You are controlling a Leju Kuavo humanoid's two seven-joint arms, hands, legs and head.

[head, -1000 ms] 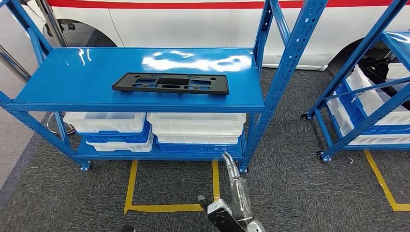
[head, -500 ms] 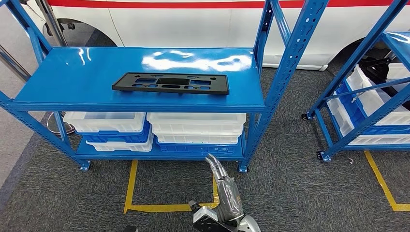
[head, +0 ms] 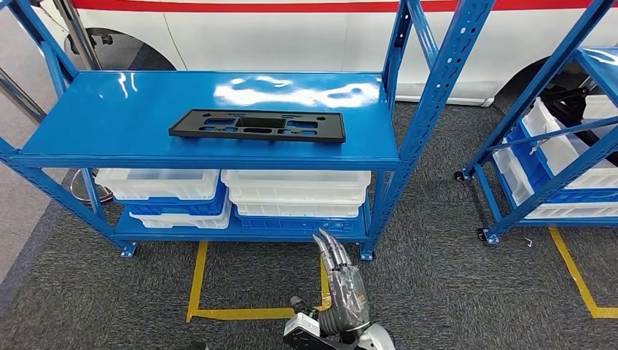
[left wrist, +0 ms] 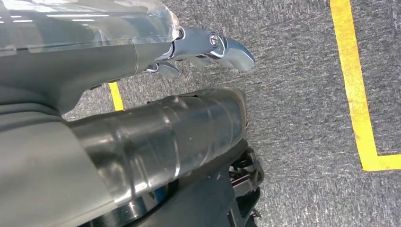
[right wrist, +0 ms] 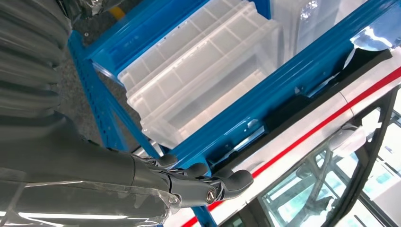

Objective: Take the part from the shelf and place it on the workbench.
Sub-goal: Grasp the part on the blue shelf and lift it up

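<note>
The part (head: pixel 257 125) is a flat black rectangular plate with cut-outs, lying on the top deck of the blue shelf (head: pixel 109 120). My right hand (head: pixel 341 283) is in front of the shelf, near the top deck's height, fingers straight and pointing up at it, holding nothing. In the right wrist view the same hand (right wrist: pixel 189 182) reaches toward the shelf frame, with the part's dark edge (right wrist: pixel 302 101) beyond it. My left hand (left wrist: pixel 189 45) hangs over the grey carpet, fingers out, with nothing in it.
White and blue bins (head: pixel 295 191) fill the shelf's lower level. A second blue rack (head: pixel 554 146) with bins stands to the right. Yellow floor tape (head: pixel 197 284) marks the carpet in front. A white vehicle (head: pixel 291 36) is parked behind the shelf.
My right hand has shifted a little to the left and turned, so its fingers now show side by side. The part and shelf have not moved.
</note>
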